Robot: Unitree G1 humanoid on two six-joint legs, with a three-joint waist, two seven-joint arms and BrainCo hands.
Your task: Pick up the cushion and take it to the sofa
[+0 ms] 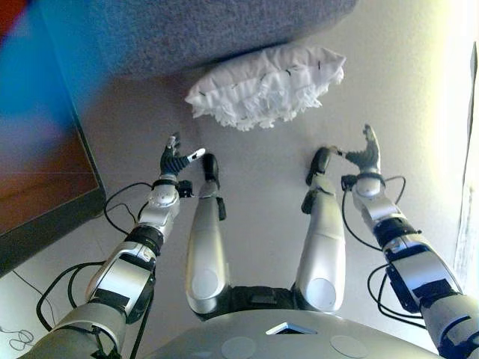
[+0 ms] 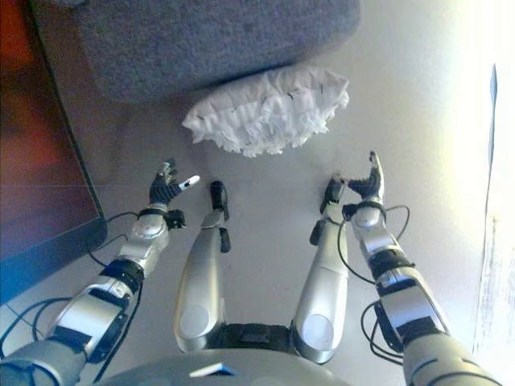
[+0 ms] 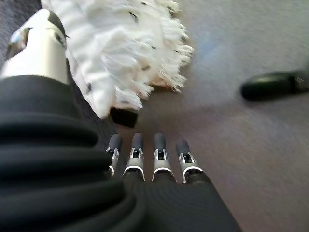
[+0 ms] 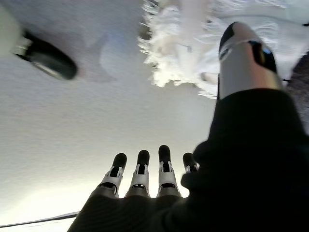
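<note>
A white frilled cushion (image 1: 268, 84) lies on the pale floor, its far side against the base of the grey sofa (image 1: 187, 30). It also shows in the left wrist view (image 3: 120, 53) and the right wrist view (image 4: 193, 43). My left hand (image 1: 177, 158) is held out low on the left, short of the cushion, fingers straight and empty. My right hand (image 1: 365, 153) is held out on the right, also short of the cushion, fingers straight and empty. Neither hand touches the cushion.
A dark screen or panel with a reddish face (image 1: 41, 172) stands on the floor at the left, close to my left arm. A bright white edge (image 1: 468, 224) runs along the right side. Grey floor (image 1: 262, 172) lies between my hands and the cushion.
</note>
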